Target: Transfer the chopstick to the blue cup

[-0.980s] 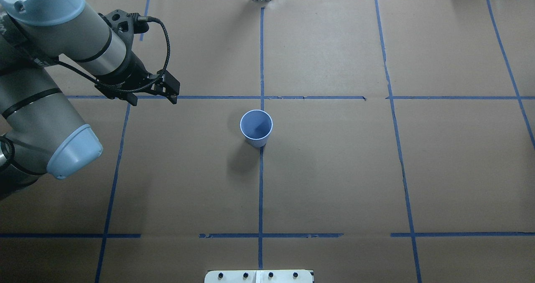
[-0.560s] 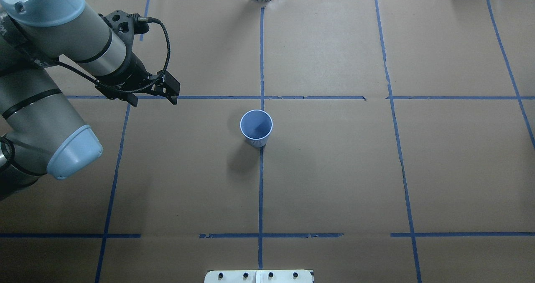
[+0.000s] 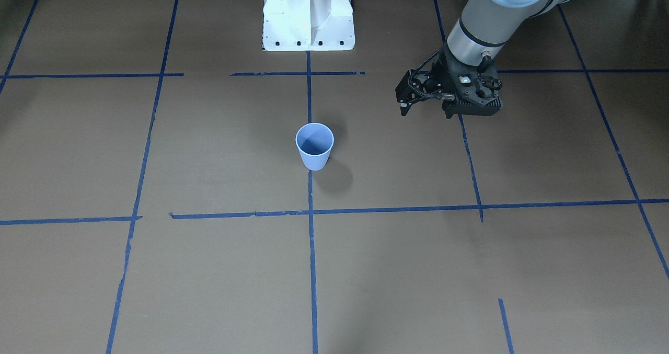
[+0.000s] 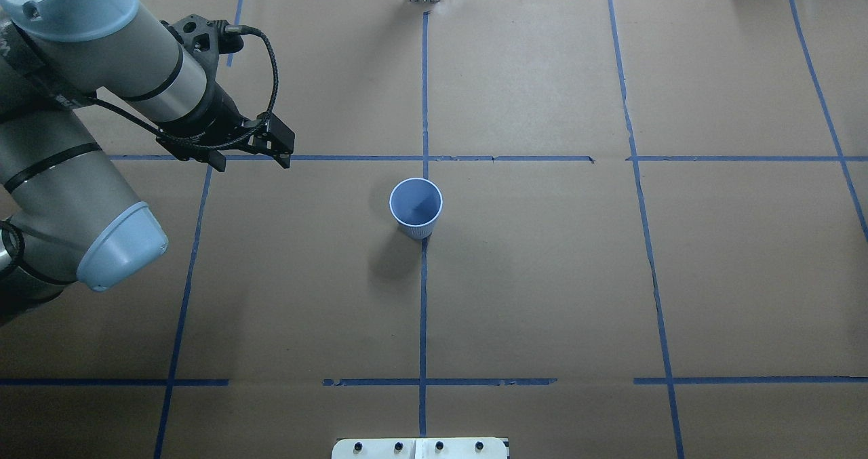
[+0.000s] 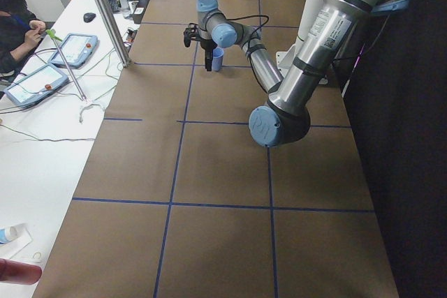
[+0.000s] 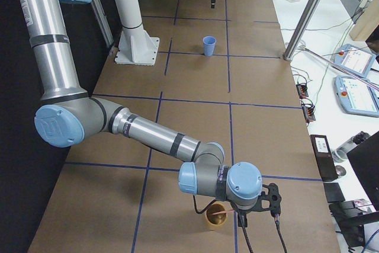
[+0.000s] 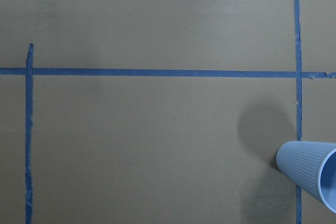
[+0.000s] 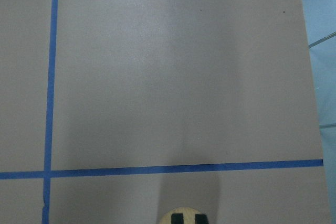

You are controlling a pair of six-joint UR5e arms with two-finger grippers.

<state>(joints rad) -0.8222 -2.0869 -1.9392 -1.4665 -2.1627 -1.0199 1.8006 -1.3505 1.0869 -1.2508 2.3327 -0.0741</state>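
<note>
The blue cup (image 4: pixel 416 205) (image 3: pixel 314 145) stands upright and empty near the table's middle, and its ribbed side (image 7: pixel 310 174) shows at the lower right of the left wrist view. My left gripper (image 4: pixel 249 164) (image 3: pixel 426 112) hovers open, off to the cup's left side, holding nothing. Far along the table, my right gripper (image 6: pixel 241 220) sits at a tan cup (image 6: pixel 216 217). A pink chopstick tip (image 6: pixel 222 211) leans in that cup. Two black fingertips (image 8: pixel 177 217) show close together over the tan rim. I cannot tell whether they grip anything.
The white robot base (image 3: pixel 308 19) (image 4: pixel 420 449) stands at the table's edge in front of the blue cup. Blue tape lines divide the brown paper. A side bench with tablets (image 6: pixel 355 93) and a metal pole (image 6: pixel 308 10) runs along the far edge, with a person (image 5: pixel 17 19) seated there.
The left gripper has crept very slightly to the right. The blue cup has not moved.
</note>
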